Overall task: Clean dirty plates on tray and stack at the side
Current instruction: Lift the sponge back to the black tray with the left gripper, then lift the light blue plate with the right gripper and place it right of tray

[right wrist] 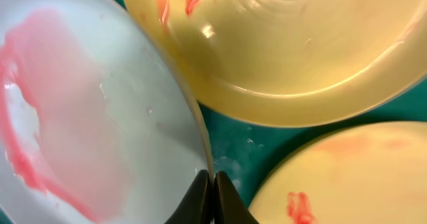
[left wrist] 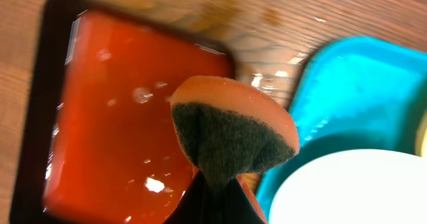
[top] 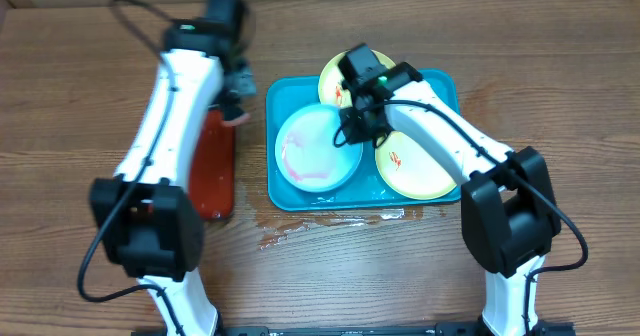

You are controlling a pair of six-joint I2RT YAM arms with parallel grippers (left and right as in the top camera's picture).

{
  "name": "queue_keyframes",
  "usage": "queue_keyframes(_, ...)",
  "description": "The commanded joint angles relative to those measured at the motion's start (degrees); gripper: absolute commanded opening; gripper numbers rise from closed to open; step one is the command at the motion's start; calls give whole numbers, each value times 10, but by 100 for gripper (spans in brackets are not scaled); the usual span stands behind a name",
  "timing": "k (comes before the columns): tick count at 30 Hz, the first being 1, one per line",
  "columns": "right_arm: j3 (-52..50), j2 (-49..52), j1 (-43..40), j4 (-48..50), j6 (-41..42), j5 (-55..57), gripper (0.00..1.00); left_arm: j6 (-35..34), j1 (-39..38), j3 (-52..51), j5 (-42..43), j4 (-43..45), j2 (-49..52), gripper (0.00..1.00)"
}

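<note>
Surface [top: 60, 126]: brown wood-grain board, matt; a wet, glossy patch [top: 300, 221] is seen just in front of the blue tray.

Left gripper [top: 238, 91]: held over the far end of the red tray, blurred from overhead. In the left wrist view [left wrist: 213, 191] the dark jaws are clenched on the lower tip of a sponge.

Sponge [left wrist: 233, 127]: wedge-shaped, with a soft orange foam back and a coarse dark-green scouring face; the narrow end is pinched and the broad end is turned away from the jaws.

Red tray [top: 213, 166]: narrow, glossy red plastic with a black rim and rounded corners. Its long axis runs away from the robot, and it lies just left of the blue tray.

Tray [top: 445, 81]: turquoise plastic, smooth, with rounded corners and a raised rim. It is set mid-surface with its long axis running left to right, and all three plates are carried in it.

Light-blue plate [top: 318, 148]: round, shallow and smooth, placed in the tray's left half; a pink-red smear is spread over its pale centre. In the right wrist view [right wrist: 87, 117] its rim overlaps the rear plate's edge.

Right gripper [top: 355, 121]: the jaws are closed thinly on the right rim of the light-blue plate, as shown in the right wrist view [right wrist: 213, 191].

Rear yellow-green plate [top: 335, 76]: round and glossy, at the tray's far edge, partly hidden by the right arm; red smears are seen near its rim.

Right-hand yellow-green plate [top: 415, 166]: round and shallow, in the tray's right half, marked with a small red-orange smear.
</note>
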Motion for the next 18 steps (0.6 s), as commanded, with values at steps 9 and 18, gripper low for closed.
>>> queue_keyframes(9,132,-21,155,-25,-160,596,4,-14,148,13,78,-50,-23,4)
queue_keyframes(18,132,-21,222,80,-388,704,4,-14,157,12,86,-50,-23,4)
